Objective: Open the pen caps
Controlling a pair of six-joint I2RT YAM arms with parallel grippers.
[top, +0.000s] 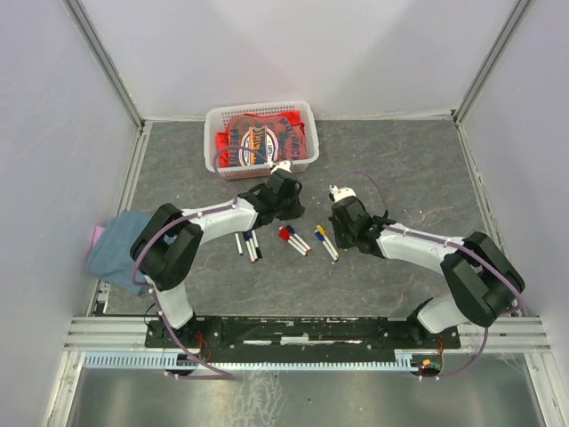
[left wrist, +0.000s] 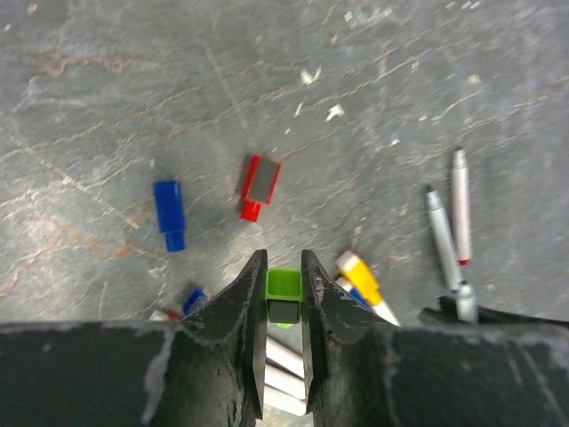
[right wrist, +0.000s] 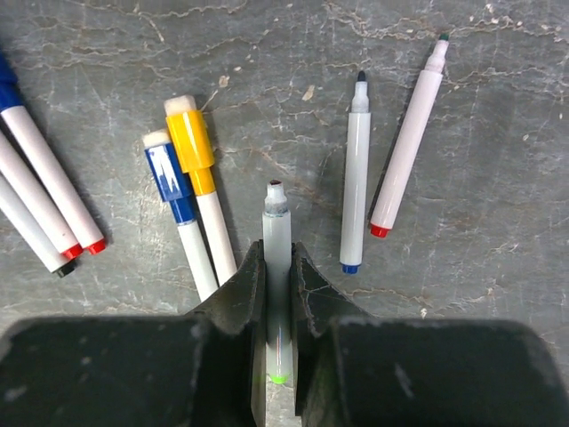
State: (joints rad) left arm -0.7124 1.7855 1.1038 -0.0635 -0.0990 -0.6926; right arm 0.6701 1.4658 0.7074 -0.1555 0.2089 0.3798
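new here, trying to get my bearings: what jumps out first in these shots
The left gripper pinches a small green cap, and the right gripper clamps an uncapped white pen with a green end. A loose blue cap and a red cap lie on the grey table beyond the left gripper; a white basket sits at the table's far edge.

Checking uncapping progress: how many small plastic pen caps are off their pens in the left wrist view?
3: a blue plastic cap and a red plastic cap loose on the grey table, a green plastic cap in the left gripper. Others may be hidden.
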